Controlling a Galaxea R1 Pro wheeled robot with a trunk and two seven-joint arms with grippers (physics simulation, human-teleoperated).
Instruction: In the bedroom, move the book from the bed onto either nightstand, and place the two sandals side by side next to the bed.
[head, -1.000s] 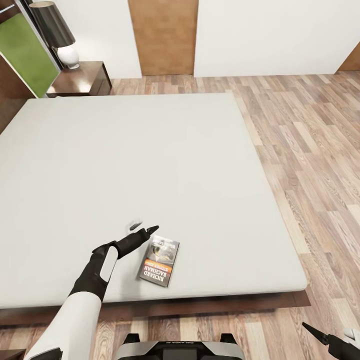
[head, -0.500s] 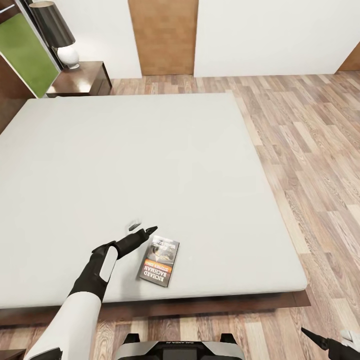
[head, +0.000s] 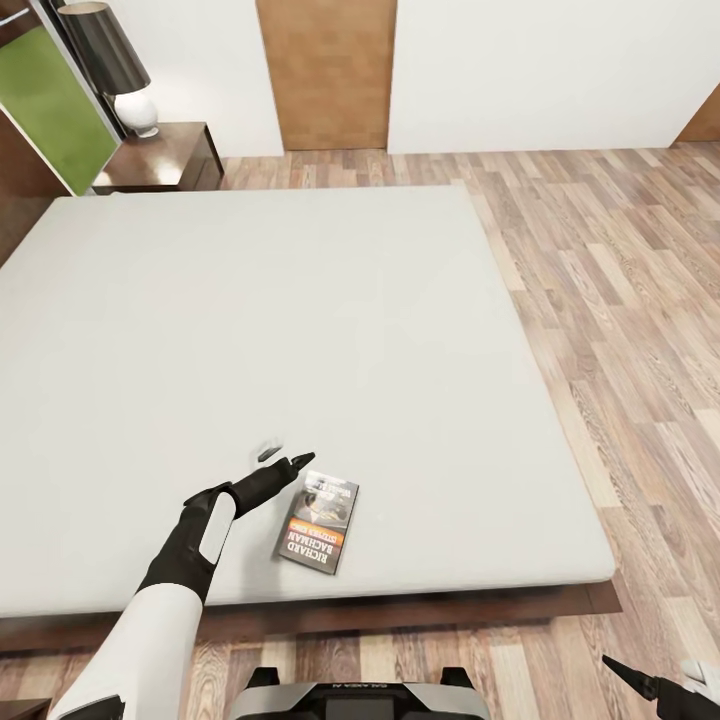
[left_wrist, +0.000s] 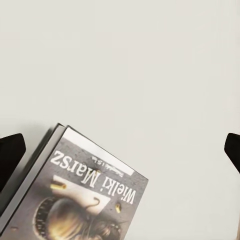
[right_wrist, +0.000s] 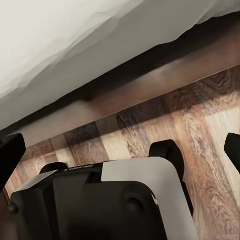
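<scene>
The book (head: 318, 522) lies flat on the pale-grey mattress of the bed (head: 300, 320), near its side edge closest to me. Its grey-and-orange cover faces up. My left gripper (head: 288, 453) hovers open just beyond the book's far corner, with nothing between its fingers. In the left wrist view the book (left_wrist: 75, 200) sits below the open gripper (left_wrist: 121, 150), whose fingertips (left_wrist: 10, 156) stand wide apart. My right gripper (head: 655, 682) hangs open low over the floor at my right side. One nightstand (head: 165, 160) stands beside the bed's far left corner. The sandals are out of view.
A lamp (head: 120, 65) with a dark shade stands on the nightstand. A brown door (head: 327, 70) is in the far wall. Wood-plank floor (head: 620, 300) runs along the bed's right side. The right wrist view faces my own base (right_wrist: 100, 200) and the dark bed frame (right_wrist: 150, 85).
My right gripper has dropped slightly toward the bottom corner of the head view. The left arm and the book have stayed put.
</scene>
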